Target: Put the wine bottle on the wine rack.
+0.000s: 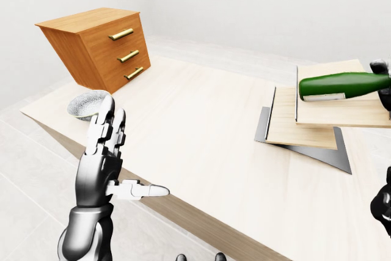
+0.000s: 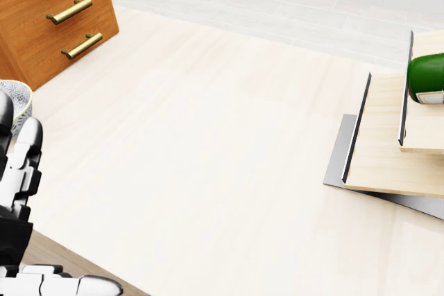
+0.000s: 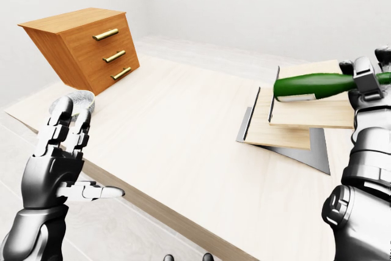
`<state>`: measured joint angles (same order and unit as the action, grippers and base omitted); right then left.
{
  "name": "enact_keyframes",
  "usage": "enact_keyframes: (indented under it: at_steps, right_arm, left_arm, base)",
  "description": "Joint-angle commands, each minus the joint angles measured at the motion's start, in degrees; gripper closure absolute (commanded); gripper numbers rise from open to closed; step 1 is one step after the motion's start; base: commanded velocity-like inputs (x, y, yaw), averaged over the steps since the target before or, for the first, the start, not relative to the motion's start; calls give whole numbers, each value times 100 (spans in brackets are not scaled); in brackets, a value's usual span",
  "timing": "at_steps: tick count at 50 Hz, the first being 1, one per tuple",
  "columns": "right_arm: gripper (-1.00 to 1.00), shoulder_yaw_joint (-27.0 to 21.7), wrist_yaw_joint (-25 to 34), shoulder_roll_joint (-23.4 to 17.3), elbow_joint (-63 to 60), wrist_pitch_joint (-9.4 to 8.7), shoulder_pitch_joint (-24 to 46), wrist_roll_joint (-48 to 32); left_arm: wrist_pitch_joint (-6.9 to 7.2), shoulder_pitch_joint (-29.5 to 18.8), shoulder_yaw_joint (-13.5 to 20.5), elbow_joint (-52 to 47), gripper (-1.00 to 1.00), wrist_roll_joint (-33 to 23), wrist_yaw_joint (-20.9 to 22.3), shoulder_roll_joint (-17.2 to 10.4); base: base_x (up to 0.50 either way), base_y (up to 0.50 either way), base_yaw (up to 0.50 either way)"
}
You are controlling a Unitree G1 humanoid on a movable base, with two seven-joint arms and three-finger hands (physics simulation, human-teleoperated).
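One robot hand [image 3: 365, 84] grips wine bottle [image 3: 308, 85] over wine rack [image 3: 293, 117].

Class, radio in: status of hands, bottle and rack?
Right hand shut on green glass wine bottle, held level over stepped wooden wine rack. Left hand open, idle. Nothing blocking.

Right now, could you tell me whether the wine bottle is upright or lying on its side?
On its side: the wine bottle runs level across the view over the wine rack, gripped by the right hand.
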<state>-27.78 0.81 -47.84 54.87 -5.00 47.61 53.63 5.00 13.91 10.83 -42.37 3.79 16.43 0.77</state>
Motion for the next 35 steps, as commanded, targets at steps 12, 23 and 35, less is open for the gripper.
enact_keyframes:
  at_steps: [12,23,35]
  right_arm:
    - [-31,286,-137,167,110,0,-758,11]
    - [-100,302,-82,113,260,0,-712,-45]
    - [-100,275,-226,89,181,0,-783,-50]
  left_arm:
    - [0,20,-44,76,-100,-40,-5,9]
    - [0,31,-64,9,-100,-42,-18,2]
    - [0,55,-55,36,-100,-38,-5,9]
  base:
    - [0,0,0]
    - [0,0,0]
    - [0,0,0]
